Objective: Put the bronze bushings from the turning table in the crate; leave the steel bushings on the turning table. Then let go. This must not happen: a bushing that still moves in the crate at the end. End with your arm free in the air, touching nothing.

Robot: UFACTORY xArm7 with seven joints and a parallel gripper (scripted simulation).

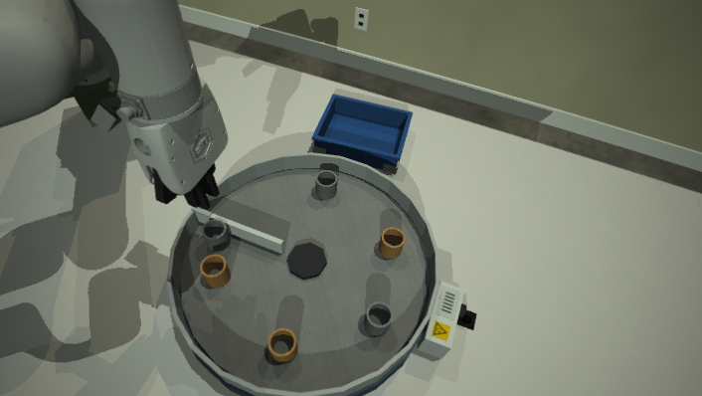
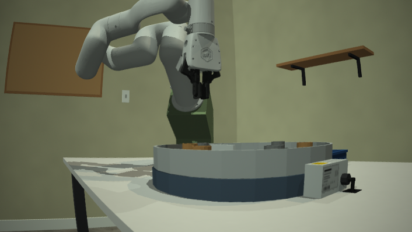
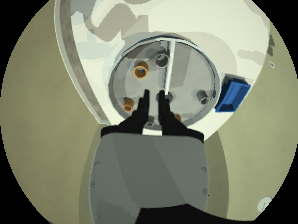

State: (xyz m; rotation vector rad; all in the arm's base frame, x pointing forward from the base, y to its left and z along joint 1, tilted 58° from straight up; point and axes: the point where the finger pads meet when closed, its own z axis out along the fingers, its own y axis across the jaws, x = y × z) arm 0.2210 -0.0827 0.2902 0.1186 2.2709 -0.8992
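Observation:
My gripper (image 1: pixel 205 197) (image 2: pixel 201 94) (image 3: pixel 154 96) is shut with a narrow gap and nothing between its fingers. It hangs high above the left rim of the turning table (image 1: pixel 318 303) (image 2: pixel 233 163) (image 3: pixel 192 70). Three bronze bushings stand on the table: one at the left (image 1: pixel 217 281) (image 3: pixel 141 76), one at the front (image 1: pixel 282 356) and one at the right (image 1: pixel 392 252). Three steel bushings stand there too: one by the white bar (image 1: pixel 217 241), one at the back (image 1: pixel 326 190) and one at the front right (image 1: pixel 379 328). The blue crate (image 1: pixel 362 130) (image 3: pixel 234 96) shows nothing inside.
A white bar (image 1: pixel 254 235) (image 3: pixel 170 67) reaches from the left rim towards the dark hub (image 1: pixel 307 261). A raised wall surrounds the turning table. A white box with a yellow label (image 1: pixel 445 308) (image 2: pixel 313 180) stands against its right side. The crate stands just behind it.

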